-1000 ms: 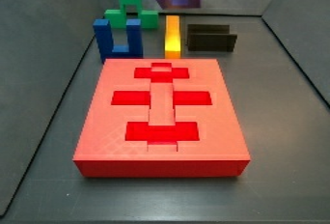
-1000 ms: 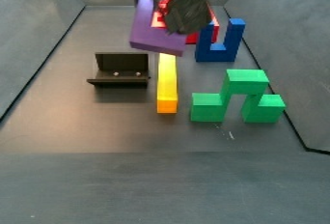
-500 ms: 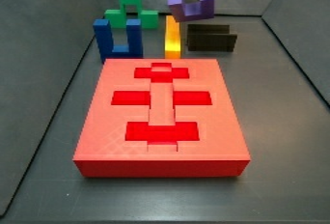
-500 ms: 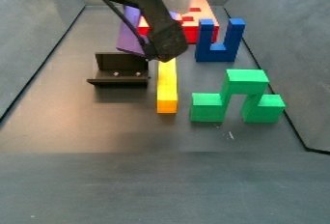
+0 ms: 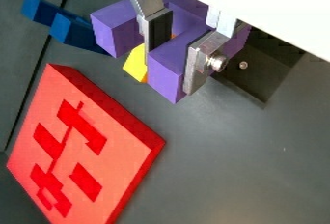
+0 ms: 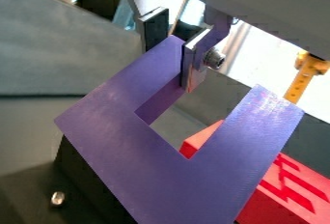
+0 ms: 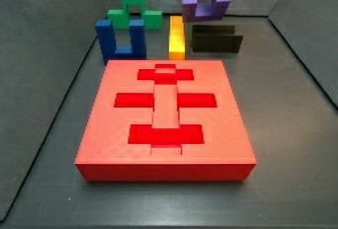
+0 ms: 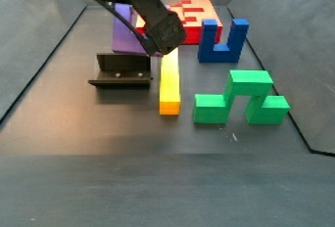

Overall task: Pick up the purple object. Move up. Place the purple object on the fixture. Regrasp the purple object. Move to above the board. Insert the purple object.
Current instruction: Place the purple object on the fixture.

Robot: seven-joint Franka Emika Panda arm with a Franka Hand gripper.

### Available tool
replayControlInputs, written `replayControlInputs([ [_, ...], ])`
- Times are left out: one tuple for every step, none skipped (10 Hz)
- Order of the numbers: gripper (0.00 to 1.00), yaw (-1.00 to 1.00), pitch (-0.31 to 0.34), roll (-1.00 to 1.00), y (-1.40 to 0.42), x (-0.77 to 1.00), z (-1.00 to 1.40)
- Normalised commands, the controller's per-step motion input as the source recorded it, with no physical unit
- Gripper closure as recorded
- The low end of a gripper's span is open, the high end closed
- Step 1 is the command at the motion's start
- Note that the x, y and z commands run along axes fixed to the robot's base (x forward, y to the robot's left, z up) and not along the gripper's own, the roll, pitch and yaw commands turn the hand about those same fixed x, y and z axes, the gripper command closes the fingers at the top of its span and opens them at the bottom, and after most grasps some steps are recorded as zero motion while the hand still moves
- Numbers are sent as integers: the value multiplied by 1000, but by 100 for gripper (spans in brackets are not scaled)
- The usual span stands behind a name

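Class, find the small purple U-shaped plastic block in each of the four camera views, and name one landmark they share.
Wrist view: the small purple U-shaped plastic block sits centre, clamped by the gripper.
Wrist view: it fills the middle.
Side view: top, right of centre, above the black fixture.
Side view: upper left.
Shared landmark: the flat red board.

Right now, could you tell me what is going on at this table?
The arm's pincer is shut on the purple object, a U-shaped block, and holds it in the air just above the fixture; in a side view the block hangs over the fixture, not yet set on it. The red board has its cut-outs unfilled. The yellow bar, blue block and green block lie untouched on the floor.
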Motion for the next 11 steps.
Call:
replayControlInputs([
  [100, 3, 354, 0, 183, 1000, -466],
  [100, -80, 206, 0, 220, 891, -311],
  [100, -120, 231, -54, 206, 914, -71],
  [100, -91, 214, -86, 134, 937, 0],
  [100, -74, 174, -43, 43, 923, -17],
  [100, -71, 89, -83, 0, 946, -51],
  [100, -103, 0, -189, 0, 917, -169],
  [100, -149, -3, -234, 0, 1000, -154],
  [100, -171, -46, -263, 0, 1000, -134],
  [100, -186, -54, -200, 0, 1000, -146],
  [100, -160, 0, -154, 0, 1000, -94],
])
